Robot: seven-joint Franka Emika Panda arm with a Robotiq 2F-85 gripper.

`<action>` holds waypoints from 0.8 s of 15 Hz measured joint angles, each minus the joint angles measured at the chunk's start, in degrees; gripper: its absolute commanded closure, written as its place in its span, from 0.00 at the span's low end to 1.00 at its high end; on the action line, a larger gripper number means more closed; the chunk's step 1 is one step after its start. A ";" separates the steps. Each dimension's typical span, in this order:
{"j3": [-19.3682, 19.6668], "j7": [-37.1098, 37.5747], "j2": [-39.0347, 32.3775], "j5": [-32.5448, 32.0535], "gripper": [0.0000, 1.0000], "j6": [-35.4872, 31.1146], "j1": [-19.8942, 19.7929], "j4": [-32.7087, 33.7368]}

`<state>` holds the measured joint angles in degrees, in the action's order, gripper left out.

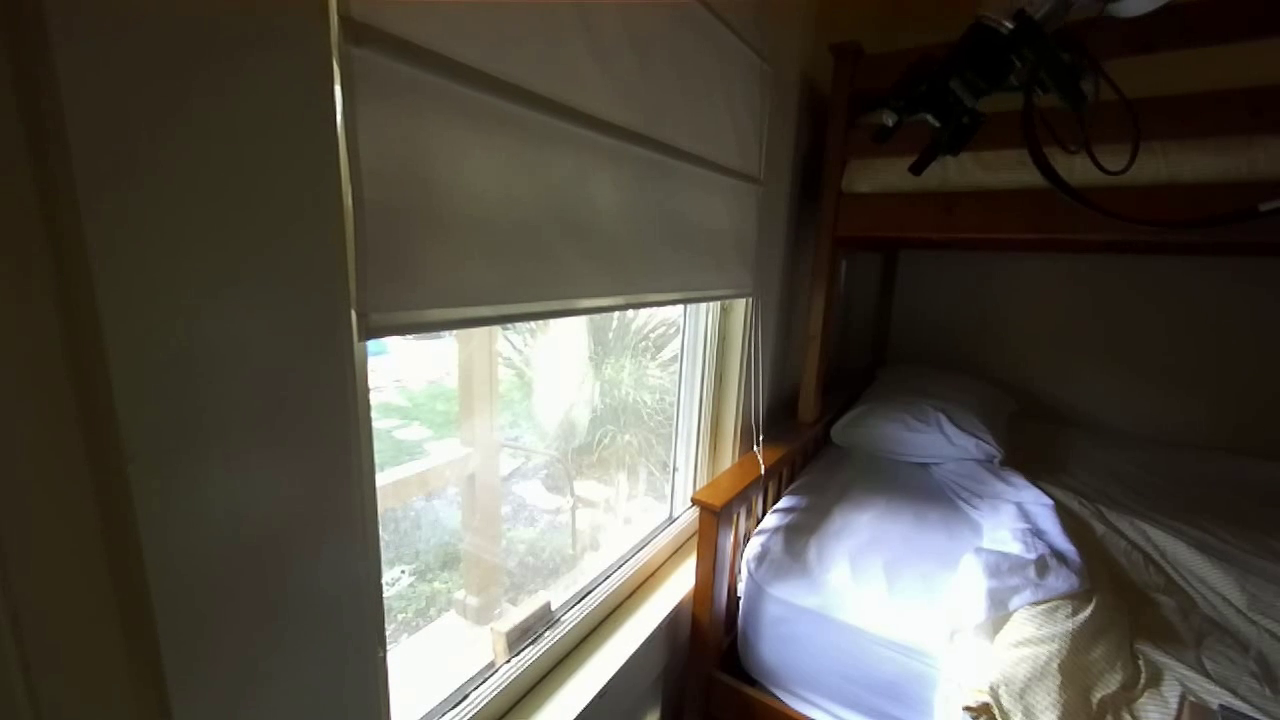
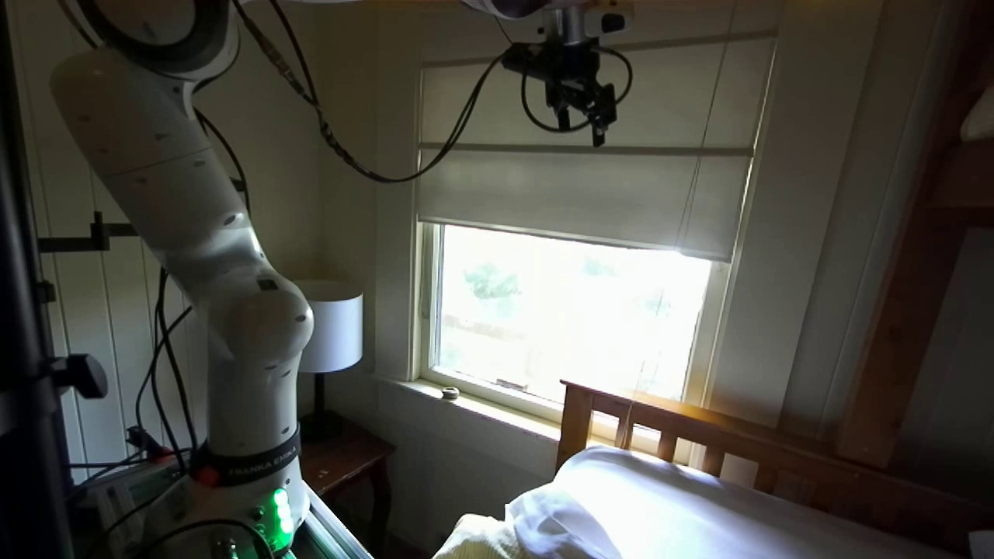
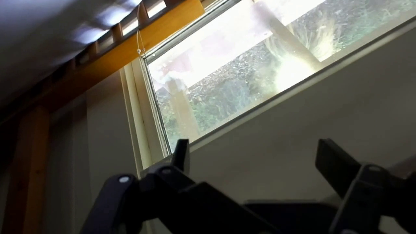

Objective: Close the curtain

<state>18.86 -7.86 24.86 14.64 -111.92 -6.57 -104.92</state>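
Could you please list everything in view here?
curtain: 1, grey, over upper window
window: 1, pale frame, behind curtain
cords: 2+, pale, curtain's side
round object: 1, greyish, on windowsill
bunk bed: 1, brown, beside window
pillow: 1, white, on bunk bed
sheet: 1, white, under pillow
blanket: 1, cream, beside sheet
mattress: 1, cream, upper bed level
lamp: 1, white, on side table
side table: 1, brown, under lamp
pole: 1, black, exterior view's edge
robot arm: 1, white, near side table
cables: several, black, along robot arm
gripper: 1, black, open, apart from curtain
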 measured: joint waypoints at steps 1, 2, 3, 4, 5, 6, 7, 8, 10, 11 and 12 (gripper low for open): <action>1.50 -2.24 -0.18 2.11 0.00 0.00 0.08 0.02; 3.00 -4.30 -0.44 4.13 0.00 0.00 0.12 0.13; 4.42 -6.13 -0.83 6.10 0.00 0.00 0.16 0.30; 5.84 -7.69 -1.43 8.13 0.00 0.08 0.23 0.67; 7.32 -9.09 -2.38 10.33 0.00 0.37 0.36 1.43; 8.72 -9.81 -3.63 12.62 0.00 0.81 0.50 2.44; 9.89 -9.03 -5.19 14.58 0.00 1.44 0.45 3.75; 10.65 -8.23 -6.72 15.62 0.00 1.98 0.42 5.05; 11.02 -7.42 -8.77 16.48 0.00 2.30 0.41 6.74; 10.97 -7.20 -9.28 16.55 0.00 2.34 0.42 7.20; 10.67 -7.21 -9.52 16.56 0.00 2.35 0.14 7.32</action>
<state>29.53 -15.08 15.34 31.19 -109.58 -6.44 -97.60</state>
